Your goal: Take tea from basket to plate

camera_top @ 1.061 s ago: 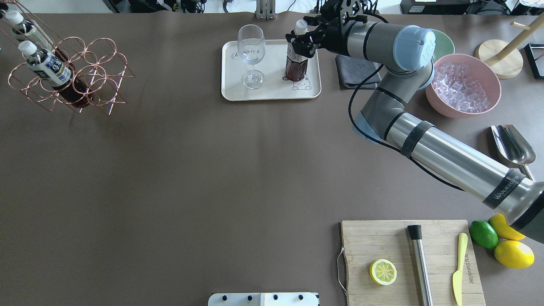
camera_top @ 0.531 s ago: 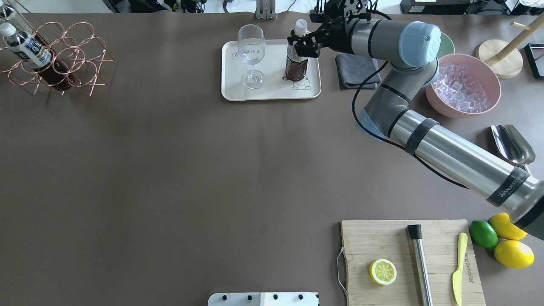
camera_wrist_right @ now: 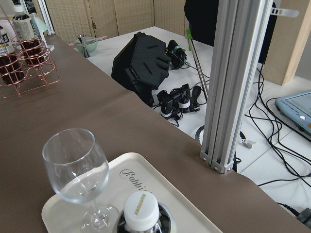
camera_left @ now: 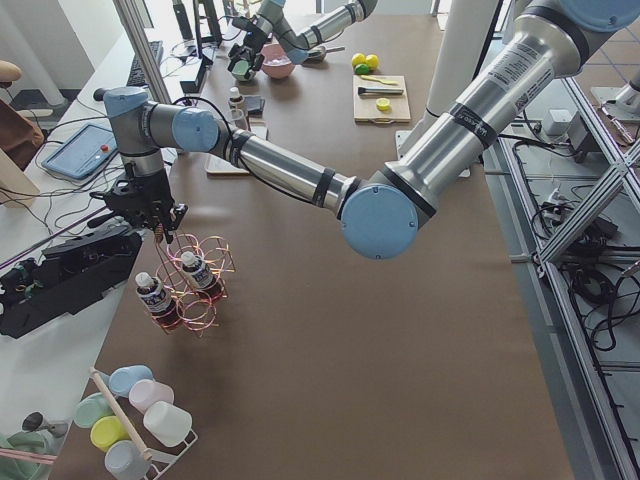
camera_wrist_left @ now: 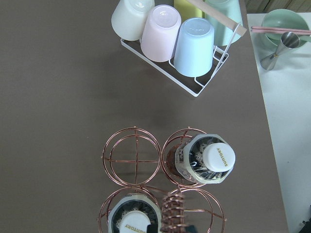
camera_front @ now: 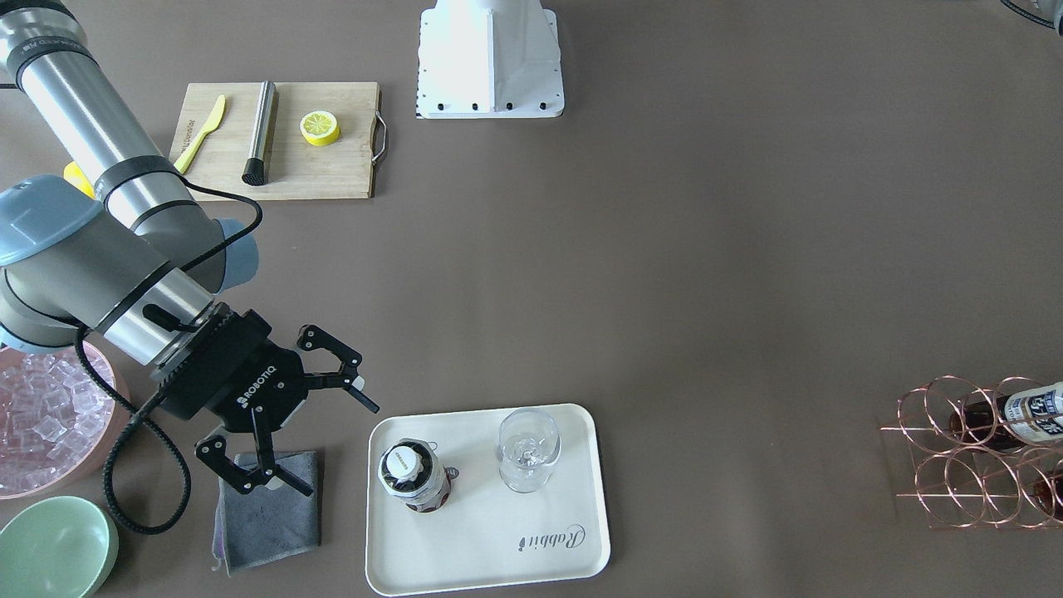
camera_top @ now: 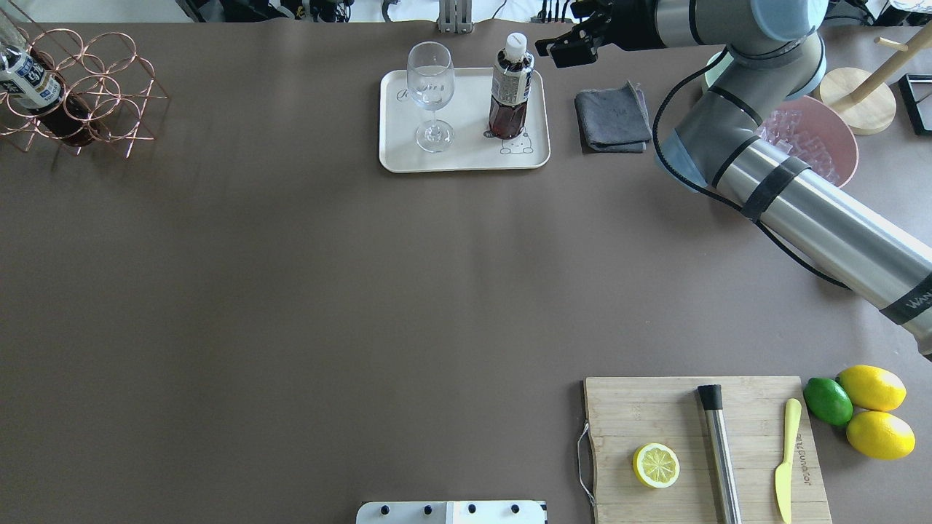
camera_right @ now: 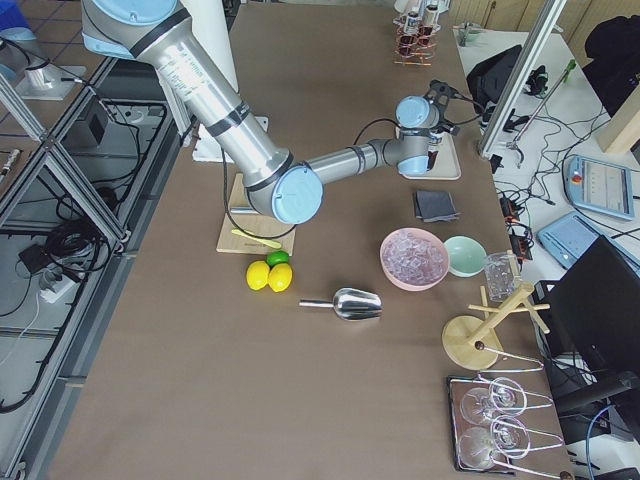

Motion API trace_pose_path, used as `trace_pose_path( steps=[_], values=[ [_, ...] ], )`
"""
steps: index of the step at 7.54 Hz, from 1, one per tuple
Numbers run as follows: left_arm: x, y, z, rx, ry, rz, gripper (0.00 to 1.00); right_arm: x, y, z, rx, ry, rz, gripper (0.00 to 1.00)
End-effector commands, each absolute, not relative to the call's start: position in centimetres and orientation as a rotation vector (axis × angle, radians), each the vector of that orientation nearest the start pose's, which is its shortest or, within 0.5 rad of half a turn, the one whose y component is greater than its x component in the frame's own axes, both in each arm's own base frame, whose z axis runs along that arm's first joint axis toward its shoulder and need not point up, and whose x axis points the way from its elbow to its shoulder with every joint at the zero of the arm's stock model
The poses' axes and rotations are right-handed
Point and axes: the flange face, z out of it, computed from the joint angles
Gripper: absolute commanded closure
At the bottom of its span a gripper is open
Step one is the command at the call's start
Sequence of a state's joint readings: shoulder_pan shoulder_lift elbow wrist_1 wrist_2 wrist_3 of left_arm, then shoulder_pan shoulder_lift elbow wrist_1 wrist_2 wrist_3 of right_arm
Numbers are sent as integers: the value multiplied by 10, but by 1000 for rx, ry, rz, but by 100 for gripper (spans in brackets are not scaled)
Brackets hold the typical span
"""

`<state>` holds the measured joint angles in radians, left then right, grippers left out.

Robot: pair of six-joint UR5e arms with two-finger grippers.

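Tea bottle [camera_top: 510,87] stood upright on the plate [camera_top: 466,156], white cap up, long axis vertical, at the plate's edge nearest the right arm. It was beside the wine glass [camera_top: 431,94] and not touching it.

Right hand [camera_front: 338,448] was released: jaws spread wide, nothing between them. We saw it clear of the bottle, out past the plate's edge and over the grey cloth [camera_top: 611,120]. From this hand the bottle lay straight ahead along the line the fingers pointed, on the robot's left of the hand.

Left hand [camera_left: 152,212] was well apart, at the basket [camera_top: 87,94] on the counter's far left. The wrist view showed dark fingers either side of the coiled handle, so we judged it to be grasping the basket. Two more bottles sat in the ring cells there.

Our judgement was that the placing was done. The right arm was by far the nearer one. Any move back from the plate had to run away from the bottle, since a sideways brush could tip so tall and narrow a thing.
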<state>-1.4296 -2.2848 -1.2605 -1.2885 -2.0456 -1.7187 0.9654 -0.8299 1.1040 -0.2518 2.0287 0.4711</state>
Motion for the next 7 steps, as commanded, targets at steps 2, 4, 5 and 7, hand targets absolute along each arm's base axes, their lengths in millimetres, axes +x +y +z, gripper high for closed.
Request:
trace_pose_path(
  steps=[2, 4, 5, 7],
  values=[
    [9, -745, 433, -337, 422, -1521, 2, -296, -682, 279, 870, -1206, -481, 0],
    [11, -745, 434, -339, 418, -1521, 1, -257, -680, 321, 697, -1259, -475, 0],
    [9, -745, 433, -341, 421, -1522, 1, -243, -684, 318, 617, -1267, -457, 0],
    [-22, -744, 427, -334, 442, -1520, 1, -208, -679, 337, 464, -1262, -385, 0]
  ],
)
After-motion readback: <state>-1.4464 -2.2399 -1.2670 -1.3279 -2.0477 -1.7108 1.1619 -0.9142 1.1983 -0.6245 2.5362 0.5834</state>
